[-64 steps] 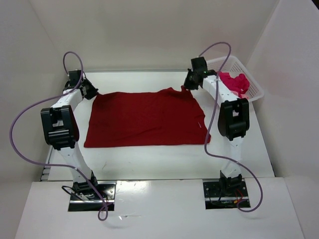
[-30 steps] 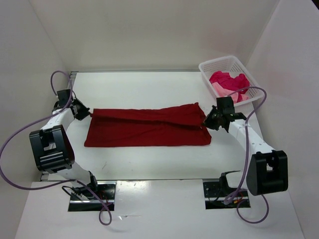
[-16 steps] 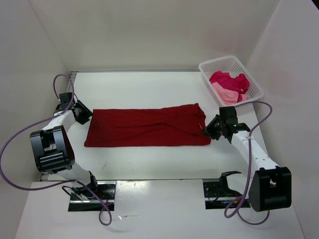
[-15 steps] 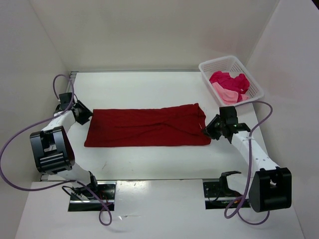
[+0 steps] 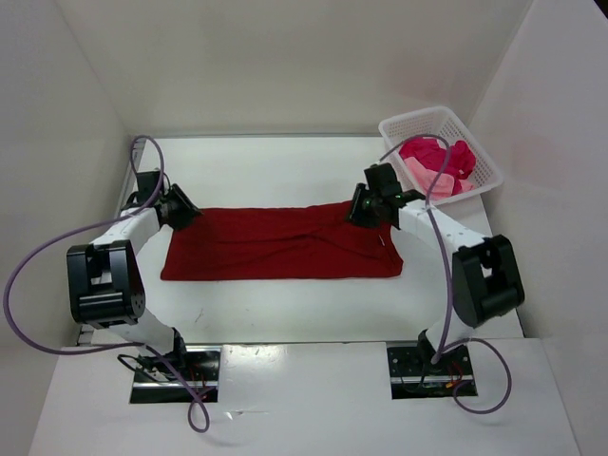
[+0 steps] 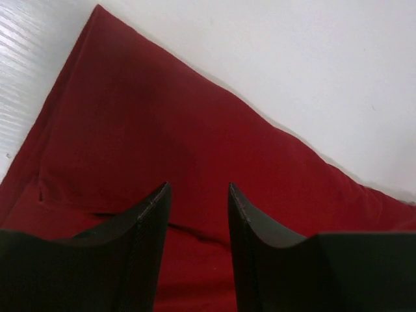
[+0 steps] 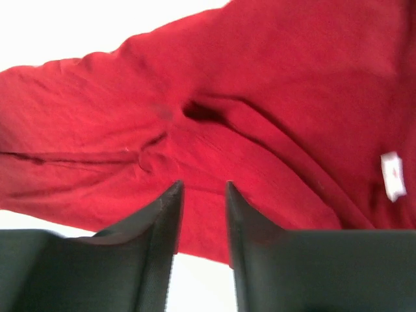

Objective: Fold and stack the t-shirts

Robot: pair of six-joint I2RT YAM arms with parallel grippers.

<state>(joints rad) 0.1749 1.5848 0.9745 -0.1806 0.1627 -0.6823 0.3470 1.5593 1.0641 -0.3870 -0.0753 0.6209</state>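
A: What is carried by the desk, and where is the largest piece found?

B: The dark red t-shirt is laid flat across the middle of the desk. It is folded into a long band running from left to right.

A: And what is seen at the far right corner?

B: A white lattice basket is set there, apart from the dark red t-shirt. The magenta t-shirt is bunched inside it. The light pink t-shirt is crumpled beside it at the basket's near side.

A: How is the dark red t-shirt placed relative to each gripper?

B: The left gripper is held at the band's far left corner. The right gripper is held over the far edge, near the far right corner. In the left wrist view smooth red cloth is seen below and beyond the gripper. In the right wrist view the cloth there is creased.

A: In what state are they found?

B: Both are parted by a narrow gap. Nothing is pinched, and cloth is seen through each gap. Whether the tips are touching the cloth cannot be told.

A: Can any writing be read?

B: A small white label is seen on the dark red t-shirt, to the right of the right gripper. No lettering on it can be made out.
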